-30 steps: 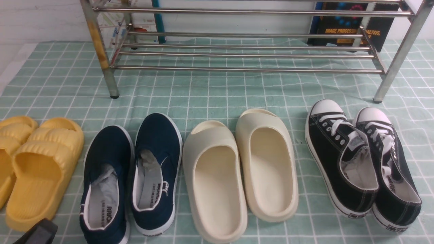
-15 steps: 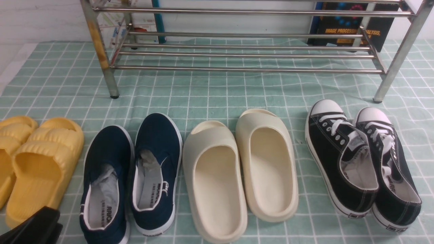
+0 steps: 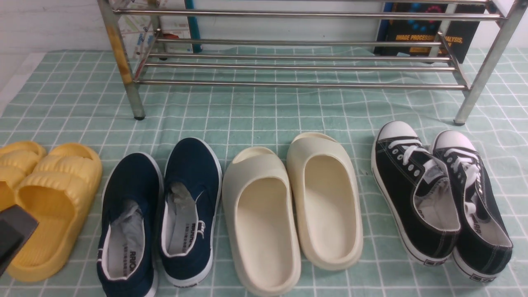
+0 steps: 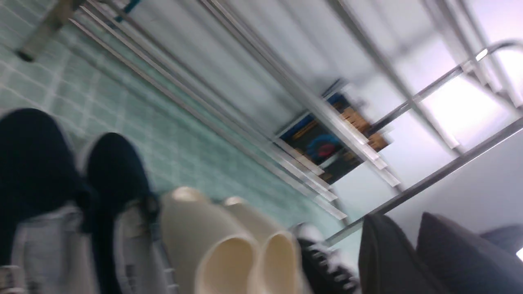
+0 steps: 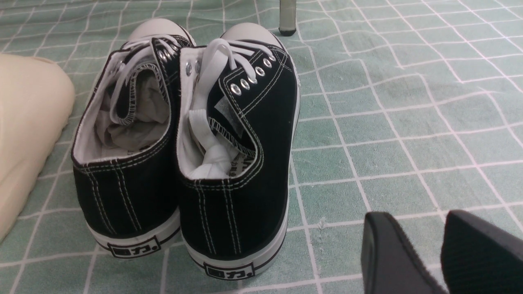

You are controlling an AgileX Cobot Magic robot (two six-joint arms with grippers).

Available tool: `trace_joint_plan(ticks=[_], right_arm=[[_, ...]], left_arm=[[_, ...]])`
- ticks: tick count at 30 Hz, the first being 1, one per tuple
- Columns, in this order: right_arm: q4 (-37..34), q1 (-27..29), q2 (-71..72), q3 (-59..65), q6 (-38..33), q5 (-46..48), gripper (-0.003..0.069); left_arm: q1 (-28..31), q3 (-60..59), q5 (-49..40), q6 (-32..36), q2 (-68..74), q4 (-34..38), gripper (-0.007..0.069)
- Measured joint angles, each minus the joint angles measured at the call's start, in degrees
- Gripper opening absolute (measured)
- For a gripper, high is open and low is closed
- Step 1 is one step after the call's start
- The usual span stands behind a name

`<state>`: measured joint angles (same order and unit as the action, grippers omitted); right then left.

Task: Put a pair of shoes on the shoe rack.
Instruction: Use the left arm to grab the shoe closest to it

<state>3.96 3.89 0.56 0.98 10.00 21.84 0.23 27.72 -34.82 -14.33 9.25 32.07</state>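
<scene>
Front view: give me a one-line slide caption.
Navy slip-ons between yellow slides and cream slides, black sneakers rightmost, on checked cloth before the shoe rack.

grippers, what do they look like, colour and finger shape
Both are matte black. The left gripper has two broad fingers with rounded tips, though that view is blurred. The right gripper has flat, wide fingers with rounded corners. No cables or markings show.

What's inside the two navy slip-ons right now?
Both navy slip-ons hold crumpled grey paper over white printed insoles. Their uppers cover the toe ends, so anything deeper is hidden.
</scene>
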Motion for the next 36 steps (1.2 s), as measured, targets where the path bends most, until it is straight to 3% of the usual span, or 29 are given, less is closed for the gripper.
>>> trace_joint_plan(ticks=[2, 4, 8, 10, 14, 21, 23, 31, 34, 36], right_arm=[[0.0, 0.0, 0.0, 0.0, 0.0, 0.0, 0.0243], [0.0, 0.0, 0.0, 0.0, 0.0, 0.0, 0.0244], [0.0, 0.0, 0.0, 0.0, 0.0, 0.0, 0.0244], [0.0, 0.0, 0.0, 0.0, 0.0, 0.0, 0.0244], [0.0, 0.0, 0.0, 0.0, 0.0, 0.0, 0.0244], [0.0, 0.0, 0.0, 0.0, 0.0, 0.0, 0.0244], [0.0, 0.0, 0.0, 0.0, 0.0, 0.0, 0.0244], [0.0, 0.0, 0.0, 0.0, 0.0, 0.0, 0.0244], [0.0, 0.0, 0.0, 0.0, 0.0, 0.0, 0.0244], [0.0, 0.0, 0.0, 0.0, 0.0, 0.0, 0.0244]], left_arm=[[0.0, 7.19, -9.84, -3.93, 8.15, -13.51, -0.0011], [0.0, 12.95, -18.96, -5.93, 15.29, -22.49, -0.0013], [0.0, 21.56, -32.85, -4.97, 28.2, -32.92, -0.0013], [0.0, 23.57, -35.36, -4.03, 33.41, -35.99, -0.0013], [0.0, 24.3, -35.69, -3.18, 40.49, -37.67, -0.0013], [0.0, 24.3, -28.74, -2.17, 49.59, -32.07, -0.001], [0.0, 24.3, -28.43, -1.64, 50.89, -30.82, 0.0013], [-1.84, 24.3, -26.11, 3.2, 58.13, -23.54, 0.033], [-5.91, 24.35, -25.61, 4.04, 61.55, -24.57, 0.0426], [-7.81, 24.41, -24.62, 1.34, 64.19, -27.81, 0.0448]])
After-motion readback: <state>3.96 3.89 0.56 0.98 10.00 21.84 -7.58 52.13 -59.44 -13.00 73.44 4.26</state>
